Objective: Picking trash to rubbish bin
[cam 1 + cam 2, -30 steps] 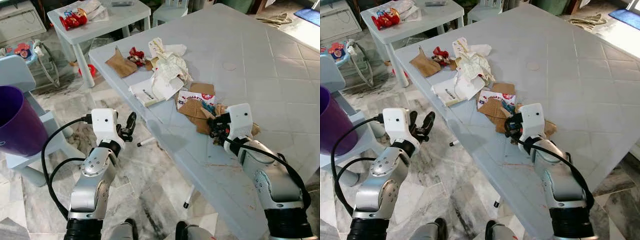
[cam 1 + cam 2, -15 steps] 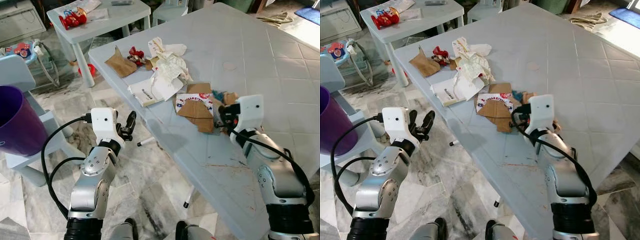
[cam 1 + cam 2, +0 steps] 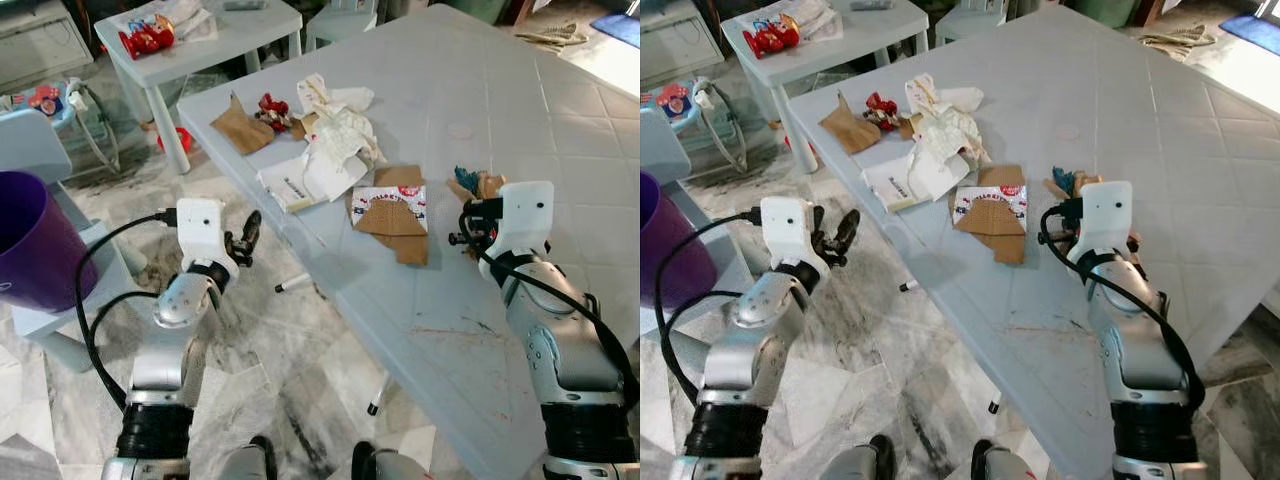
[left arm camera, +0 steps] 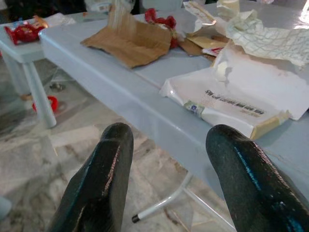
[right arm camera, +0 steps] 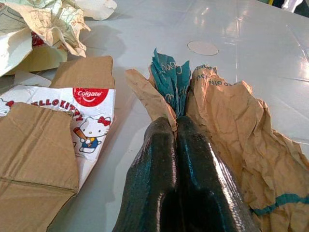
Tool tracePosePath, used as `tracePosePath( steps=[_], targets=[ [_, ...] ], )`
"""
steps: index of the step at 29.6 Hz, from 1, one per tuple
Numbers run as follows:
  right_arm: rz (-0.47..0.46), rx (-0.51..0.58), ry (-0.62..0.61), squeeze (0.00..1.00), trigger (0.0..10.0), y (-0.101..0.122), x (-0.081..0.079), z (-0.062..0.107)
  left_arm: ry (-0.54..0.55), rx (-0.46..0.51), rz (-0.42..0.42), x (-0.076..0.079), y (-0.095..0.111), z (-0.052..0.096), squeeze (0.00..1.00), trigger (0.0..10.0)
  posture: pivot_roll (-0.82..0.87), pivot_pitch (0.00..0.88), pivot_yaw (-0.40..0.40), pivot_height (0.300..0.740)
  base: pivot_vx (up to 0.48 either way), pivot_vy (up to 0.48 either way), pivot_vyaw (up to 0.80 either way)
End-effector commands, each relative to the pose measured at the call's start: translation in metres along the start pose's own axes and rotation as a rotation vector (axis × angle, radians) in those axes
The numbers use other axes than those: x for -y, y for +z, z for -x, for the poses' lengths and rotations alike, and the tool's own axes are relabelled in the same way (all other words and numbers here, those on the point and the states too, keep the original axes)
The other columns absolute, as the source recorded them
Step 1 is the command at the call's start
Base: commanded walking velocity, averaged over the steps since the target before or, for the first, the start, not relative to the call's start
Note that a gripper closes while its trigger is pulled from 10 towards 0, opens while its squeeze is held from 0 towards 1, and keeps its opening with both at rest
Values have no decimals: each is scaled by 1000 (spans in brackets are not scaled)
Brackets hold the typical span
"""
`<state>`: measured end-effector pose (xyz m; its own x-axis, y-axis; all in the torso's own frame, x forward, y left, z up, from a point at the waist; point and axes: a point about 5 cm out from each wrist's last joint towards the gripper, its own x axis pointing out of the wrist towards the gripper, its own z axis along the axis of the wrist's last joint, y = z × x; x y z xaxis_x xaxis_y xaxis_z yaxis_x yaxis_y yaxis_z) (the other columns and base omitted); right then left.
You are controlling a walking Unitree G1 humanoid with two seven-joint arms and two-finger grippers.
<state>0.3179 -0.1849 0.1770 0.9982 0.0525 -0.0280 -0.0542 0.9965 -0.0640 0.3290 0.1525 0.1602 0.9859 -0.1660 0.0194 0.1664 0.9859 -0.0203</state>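
Note:
My right gripper (image 3: 466,227) is shut on a crumpled brown paper bag with teal print (image 5: 227,123), held just over the pale blue table (image 3: 560,150); the bag (image 3: 478,184) pokes up behind the wrist. Left of it lies a flattened Colgate carton (image 3: 390,210). Further back sit crumpled white papers (image 3: 325,150), a brown paper scrap (image 3: 242,128) and a red wrapper (image 3: 272,108). My left gripper (image 3: 245,235) hangs open beside the table's near-left edge, above the floor; its fingers (image 4: 111,164) hold nothing. A purple bin (image 3: 35,245) stands at the far left.
A small table (image 3: 240,35) at the back left carries a red packet (image 3: 150,38). A pale blue stool (image 3: 70,300) is under the bin. A rag (image 3: 548,38) lies at the table's far right. Marble floor (image 3: 290,390) spreads below.
My right gripper has pulled the brown paper bag to the right, away from the Colgate carton. My left arm has shifted a little to the left, fingers still apart.

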Motion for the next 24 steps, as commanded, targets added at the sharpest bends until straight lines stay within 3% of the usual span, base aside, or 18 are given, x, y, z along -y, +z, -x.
tracePosePath(
  steps=[1,5,9,10,14,24],
  targets=[
    [5,32,-25,0,0,4,4,5,-26,11,-16,2,1,-4,0,10000,-6,226,-18,740,0,0,0],
    [18,50,-49,0,0,7,8,13,-70,28,-31,9,3,-15,0,10000,-31,236,-6,740,0,0,0],
    [19,62,-60,0,0,8,10,16,-92,37,-9,15,5,-21,0,10000,-40,240,-2,740,0,0,0],
    [15,67,-54,0,0,9,9,19,-96,29,31,20,5,-27,0,10000,-48,250,-2,740,0,0,0],
    [13,57,-36,0,0,8,6,25,-115,23,27,29,6,-38,0,10000,-65,263,-1,740,0,0,0],
    [19,50,-40,0,0,8,7,36,-89,-1,84,25,-1,-48,0,10000,-95,278,-8,740,0,0,0]
  ],
)
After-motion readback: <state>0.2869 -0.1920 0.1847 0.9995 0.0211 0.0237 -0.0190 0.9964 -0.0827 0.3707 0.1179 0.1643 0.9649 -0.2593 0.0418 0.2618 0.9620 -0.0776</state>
